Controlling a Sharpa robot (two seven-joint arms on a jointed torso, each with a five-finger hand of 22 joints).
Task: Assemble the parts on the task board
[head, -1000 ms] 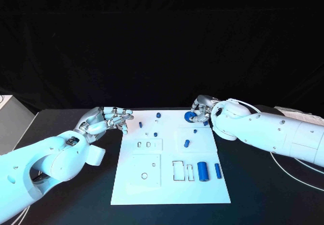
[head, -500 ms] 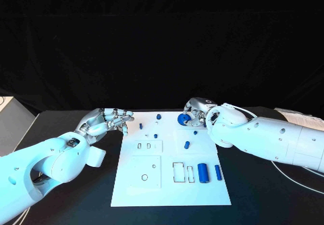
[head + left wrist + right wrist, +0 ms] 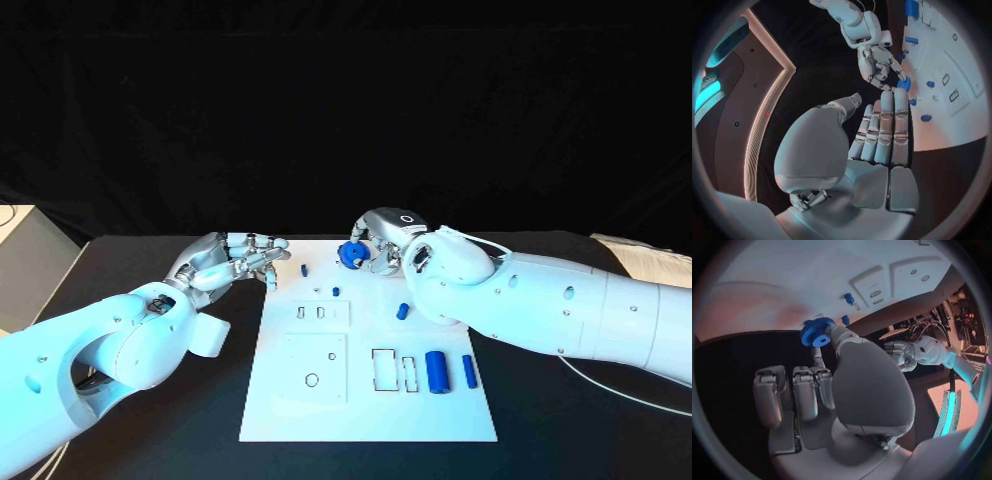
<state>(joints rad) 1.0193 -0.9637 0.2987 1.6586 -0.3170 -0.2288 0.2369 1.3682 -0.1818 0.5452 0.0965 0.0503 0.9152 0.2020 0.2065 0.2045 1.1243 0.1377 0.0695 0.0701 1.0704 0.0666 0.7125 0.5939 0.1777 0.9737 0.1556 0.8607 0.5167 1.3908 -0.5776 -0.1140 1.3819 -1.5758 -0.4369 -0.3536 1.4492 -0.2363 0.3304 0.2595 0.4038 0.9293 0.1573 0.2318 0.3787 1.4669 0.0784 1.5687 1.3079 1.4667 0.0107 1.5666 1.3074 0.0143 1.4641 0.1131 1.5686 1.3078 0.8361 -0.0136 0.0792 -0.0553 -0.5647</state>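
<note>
The white task board (image 3: 289, 395) lies in the middle of the table. My right hand (image 3: 381, 240) hovers over its far edge and pinches a blue gear (image 3: 352, 254) between thumb and a finger; the right wrist view shows the gear (image 3: 817, 333) at the fingertips. My left hand (image 3: 231, 260) is beside the board's far left corner, holding nothing, its fingers (image 3: 887, 125) straight and side by side. Small blue pegs (image 3: 304, 270) (image 3: 335, 291) stand on the board. A short blue piece (image 3: 404, 311) sits mid-board. Two blue cylinders (image 3: 436, 371) (image 3: 469, 370) lie near the right edge.
Rectangular slots (image 3: 382, 367) and a round hole (image 3: 310, 379) are cut in the near half of the board. A white cable (image 3: 635, 385) runs across the black table on the right. A pale box (image 3: 29, 250) stands at the table's left edge.
My right hand has carried the blue gear leftward along the board's far edge, from the right corner toward the middle. The left hand has stayed where it was.
</note>
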